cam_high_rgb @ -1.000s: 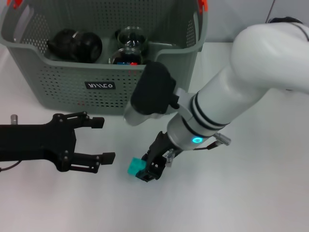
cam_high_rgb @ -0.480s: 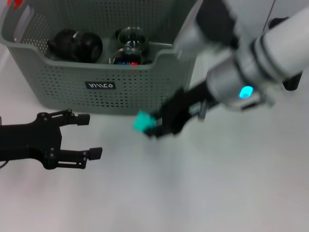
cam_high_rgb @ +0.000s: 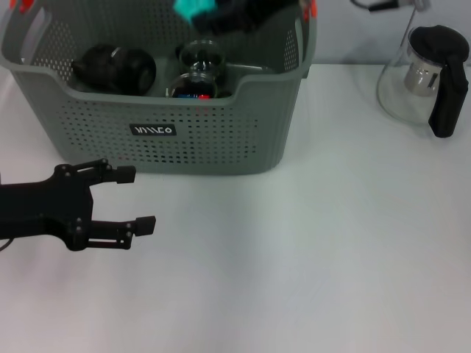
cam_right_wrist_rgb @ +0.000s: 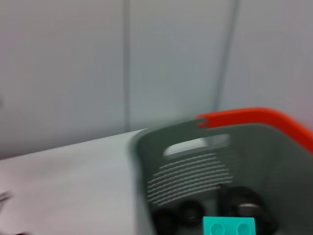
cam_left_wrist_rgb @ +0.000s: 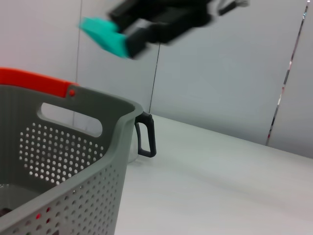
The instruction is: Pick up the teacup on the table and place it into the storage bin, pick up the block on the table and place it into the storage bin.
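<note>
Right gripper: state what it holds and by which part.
The right gripper holds the teal block by one end, above the storage bin; the other end sticks out free. The left gripper is open over the table, holding nothing.

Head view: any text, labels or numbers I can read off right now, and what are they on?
Storage bin: a small black label on its front wall carries white lettering, too stylised and small to read with certainty.
Block, held in the right gripper above the bin: no text visible.
Glass pot on the table: no markings readable.
Left gripper: none.
</note>
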Motion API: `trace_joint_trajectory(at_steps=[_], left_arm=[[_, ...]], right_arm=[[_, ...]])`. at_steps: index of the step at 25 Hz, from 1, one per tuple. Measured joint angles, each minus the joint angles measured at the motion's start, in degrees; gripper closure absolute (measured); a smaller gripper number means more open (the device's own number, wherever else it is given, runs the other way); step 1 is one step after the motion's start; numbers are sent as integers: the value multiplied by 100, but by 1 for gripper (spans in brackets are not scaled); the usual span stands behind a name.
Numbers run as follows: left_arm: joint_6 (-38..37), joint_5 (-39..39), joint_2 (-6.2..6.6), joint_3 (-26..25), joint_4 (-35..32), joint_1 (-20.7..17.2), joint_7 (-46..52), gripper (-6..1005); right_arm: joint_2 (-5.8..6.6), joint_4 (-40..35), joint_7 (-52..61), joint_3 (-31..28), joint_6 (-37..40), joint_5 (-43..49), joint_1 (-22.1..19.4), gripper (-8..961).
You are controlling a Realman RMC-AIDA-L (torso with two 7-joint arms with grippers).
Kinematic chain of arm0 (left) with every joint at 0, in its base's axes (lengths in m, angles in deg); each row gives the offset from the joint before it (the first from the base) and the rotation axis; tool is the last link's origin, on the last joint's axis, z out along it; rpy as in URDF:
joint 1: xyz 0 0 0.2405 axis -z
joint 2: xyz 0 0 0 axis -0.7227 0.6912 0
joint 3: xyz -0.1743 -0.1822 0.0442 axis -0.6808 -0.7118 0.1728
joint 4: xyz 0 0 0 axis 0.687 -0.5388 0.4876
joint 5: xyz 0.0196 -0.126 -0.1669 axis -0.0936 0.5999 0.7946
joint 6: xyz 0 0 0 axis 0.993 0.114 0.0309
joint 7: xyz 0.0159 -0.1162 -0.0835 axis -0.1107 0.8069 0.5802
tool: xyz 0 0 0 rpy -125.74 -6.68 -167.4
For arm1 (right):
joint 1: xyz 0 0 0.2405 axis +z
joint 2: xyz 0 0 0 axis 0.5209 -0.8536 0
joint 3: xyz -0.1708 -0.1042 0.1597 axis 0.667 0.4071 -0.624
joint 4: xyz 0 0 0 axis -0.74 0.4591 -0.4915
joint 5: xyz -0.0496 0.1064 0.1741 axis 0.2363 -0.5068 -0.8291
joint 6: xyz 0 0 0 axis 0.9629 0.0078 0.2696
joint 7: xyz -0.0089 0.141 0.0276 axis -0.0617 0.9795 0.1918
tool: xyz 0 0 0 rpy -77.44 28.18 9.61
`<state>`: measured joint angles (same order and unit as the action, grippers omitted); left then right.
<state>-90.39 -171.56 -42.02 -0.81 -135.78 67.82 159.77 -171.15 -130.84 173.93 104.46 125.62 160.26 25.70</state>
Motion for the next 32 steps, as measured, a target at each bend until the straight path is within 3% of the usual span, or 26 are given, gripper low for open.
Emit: trace_joint_trajectory(at_steps=[6, 10, 18, 24, 28, 32], left_arm=[[-8, 2, -5, -4, 32, 106, -1, 66], [-9, 9, 4, -4, 36, 164, 18, 66], [-2, 255, 8, -4, 143, 235, -9, 66], [-110, 729, -14, -8, 264, 179, -207, 66], [-172, 870, -24, -21, 275, 99, -217, 66], [-205, 892, -45, -21, 351, 59, -221, 66]], right_arm=[[78, 1091, -134, -14, -921, 224, 433, 527], [90, 1360, -214, 27, -1300, 278, 484, 516], [8, 1218, -486, 9, -1480, 185, 177, 216], [-22, 532, -1447, -18, -803, -1238, -924, 47], [-11, 224, -2263, -110, -163, -2141, -1820, 21], [-21, 372, -3422, -329, 558, -2784, -2670, 19]])
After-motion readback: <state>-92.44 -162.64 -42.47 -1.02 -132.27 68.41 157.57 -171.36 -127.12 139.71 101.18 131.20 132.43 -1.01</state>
